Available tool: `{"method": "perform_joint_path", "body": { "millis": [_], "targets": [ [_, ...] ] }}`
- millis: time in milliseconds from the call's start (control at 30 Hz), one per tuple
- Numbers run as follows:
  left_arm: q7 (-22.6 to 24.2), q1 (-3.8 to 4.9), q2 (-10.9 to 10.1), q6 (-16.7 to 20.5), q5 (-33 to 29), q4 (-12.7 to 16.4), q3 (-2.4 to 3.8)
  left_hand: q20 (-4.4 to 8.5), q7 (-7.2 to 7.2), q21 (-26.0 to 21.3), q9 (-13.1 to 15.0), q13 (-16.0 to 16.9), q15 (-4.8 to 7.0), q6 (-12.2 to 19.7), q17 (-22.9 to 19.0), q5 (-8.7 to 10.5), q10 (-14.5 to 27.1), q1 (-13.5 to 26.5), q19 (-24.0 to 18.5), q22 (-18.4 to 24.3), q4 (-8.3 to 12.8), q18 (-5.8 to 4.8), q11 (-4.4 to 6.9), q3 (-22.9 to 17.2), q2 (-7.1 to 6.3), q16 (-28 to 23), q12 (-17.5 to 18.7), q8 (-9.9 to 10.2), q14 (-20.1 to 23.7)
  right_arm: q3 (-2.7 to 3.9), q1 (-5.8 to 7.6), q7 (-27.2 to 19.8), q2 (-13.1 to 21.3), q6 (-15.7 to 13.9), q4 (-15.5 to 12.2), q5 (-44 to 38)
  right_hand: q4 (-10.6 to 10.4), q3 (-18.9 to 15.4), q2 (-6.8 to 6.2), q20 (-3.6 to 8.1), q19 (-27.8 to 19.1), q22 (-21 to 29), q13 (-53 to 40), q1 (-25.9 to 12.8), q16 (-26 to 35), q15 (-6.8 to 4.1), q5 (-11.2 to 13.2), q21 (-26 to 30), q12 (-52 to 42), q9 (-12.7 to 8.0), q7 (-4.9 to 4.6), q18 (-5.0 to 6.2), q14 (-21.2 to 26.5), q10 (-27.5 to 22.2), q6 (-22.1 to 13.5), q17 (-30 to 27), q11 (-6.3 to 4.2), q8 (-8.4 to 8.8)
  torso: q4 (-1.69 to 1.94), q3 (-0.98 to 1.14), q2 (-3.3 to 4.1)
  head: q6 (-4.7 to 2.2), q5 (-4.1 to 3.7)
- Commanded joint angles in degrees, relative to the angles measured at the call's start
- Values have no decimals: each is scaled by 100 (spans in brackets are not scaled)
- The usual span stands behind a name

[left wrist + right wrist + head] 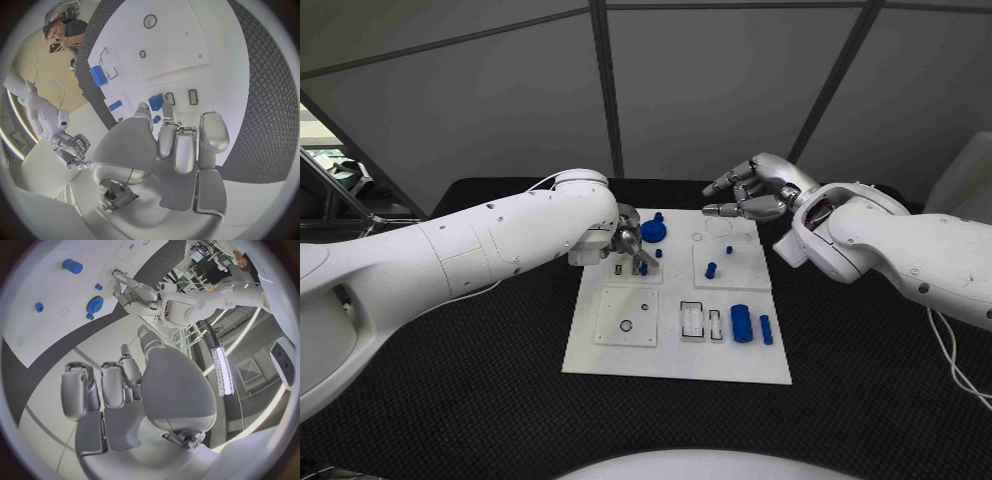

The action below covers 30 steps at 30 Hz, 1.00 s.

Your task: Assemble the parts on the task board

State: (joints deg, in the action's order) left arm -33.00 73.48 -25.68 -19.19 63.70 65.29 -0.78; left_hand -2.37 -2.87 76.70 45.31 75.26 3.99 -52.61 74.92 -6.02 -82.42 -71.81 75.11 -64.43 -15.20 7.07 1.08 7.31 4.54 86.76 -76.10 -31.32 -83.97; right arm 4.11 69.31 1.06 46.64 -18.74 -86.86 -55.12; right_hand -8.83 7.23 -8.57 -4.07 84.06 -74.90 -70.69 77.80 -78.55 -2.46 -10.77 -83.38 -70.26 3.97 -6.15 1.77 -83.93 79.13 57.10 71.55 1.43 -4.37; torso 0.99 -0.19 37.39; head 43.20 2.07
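Note:
The white task board (678,345) lies mid-table. At its far left end my left hand (629,245) reaches down, fingertips by a small blue block (642,267) and beside the blue gear (653,232). In the left wrist view the block (155,102) lies between the tips of the thumb (143,109) and index finger. A short peg (711,270) stands mid-board. A thick cylinder (741,323) and a slim bar (766,329) lie near the right edge. My right hand (754,192) hangs above the board's far edge, fingers loosely bent and holding nothing; its wrist view shows the gear (95,304).
Empty slots (692,318) and a square plate with a round hole (627,322) occupy the board's near half. Black matting (473,380) surrounds the board. Grey wall panels (704,90) stand behind the table.

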Motion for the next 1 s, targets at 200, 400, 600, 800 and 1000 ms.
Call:
{"method": "perform_joint_path", "body": {
  "millis": [200, 400, 600, 800, 1000],
  "targets": [
    [97, 7, 17, -192, 33, 10, 2, 10, 27, 20, 89, 630, 28, -4, 1089, -140, 3, -225, -49, -19, 114, -186, -1, -29, 59, -22, 51, 90, -448, 6, 14, 2, -24, 60, 15, -33, 22, -1, 37, 44, 15, -561, 5, -40, 32, -30, -23, 11, -22, -8, -20, 67, -198, 22, -13, 1, 7, 30, -1, -2, 2, 15, 4],
    [140, 7, 14, -218, 32, 8, 2, 19, 41, 14, 151, 626, 38, -28, 1090, -206, 16, -374, -60, -28, 206, -183, 13, -106, 161, -24, 114, 168, -448, 6, 14, 4, -29, 62, 21, -59, 22, -1, 37, 44, 15, -561, 5, -40, 32, -30, -23, 11, -22, -8, -20, 67, -198, 22, -13, 1, 7, 30, 2, -3, 3, 28, -3],
    [200, 7, 5, -89, -50, -8, 2, 41, 59, 29, 237, 644, 57, -29, 1110, -645, 12, -648, -43, -86, 416, -189, 34, -295, 332, -11, 173, 319, -457, 6, 14, 5, -36, 66, 33, -65, 22, -1, 37, 44, 15, -561, 5, -40, 32, -30, -23, 11, -22, -8, -20, 67, -198, 22, -13, 1, 7, 30, 6, -4, 2, 39, -5],
    [248, 7, -35, -72, -315, 22, 2, 50, 48, 26, 325, 626, 62, 9, 1121, -1781, 43, -873, -48, -114, 629, -191, 36, -581, 320, -5, 297, 476, -460, 6, 14, 11, -44, 83, 44, -66, 37, 7, 47, 44, 18, -564, -5, -40, 31, -30, -36, 11, -33, -8, -20, 67, -200, 29, -11, 6, 7, 35, -1, -4, 5, 41, -1],
    [300, 7, -116, 34, -506, 90, 2, 45, 18, 25, 473, 627, 46, -18, 1147, -2537, 30, -897, -48, -149, 770, -190, 22, -1037, 216, 14, 372, 543, -471, 6, 14, 19, -46, 106, 52, -66, 37, 7, 47, 44, 18, -564, -5, -40, 31, -30, -36, 11, -33, -8, -20, 67, -200, 29, -11, 6, 7, 35, 10, 1, 1, 52, 3]
  ]
}}
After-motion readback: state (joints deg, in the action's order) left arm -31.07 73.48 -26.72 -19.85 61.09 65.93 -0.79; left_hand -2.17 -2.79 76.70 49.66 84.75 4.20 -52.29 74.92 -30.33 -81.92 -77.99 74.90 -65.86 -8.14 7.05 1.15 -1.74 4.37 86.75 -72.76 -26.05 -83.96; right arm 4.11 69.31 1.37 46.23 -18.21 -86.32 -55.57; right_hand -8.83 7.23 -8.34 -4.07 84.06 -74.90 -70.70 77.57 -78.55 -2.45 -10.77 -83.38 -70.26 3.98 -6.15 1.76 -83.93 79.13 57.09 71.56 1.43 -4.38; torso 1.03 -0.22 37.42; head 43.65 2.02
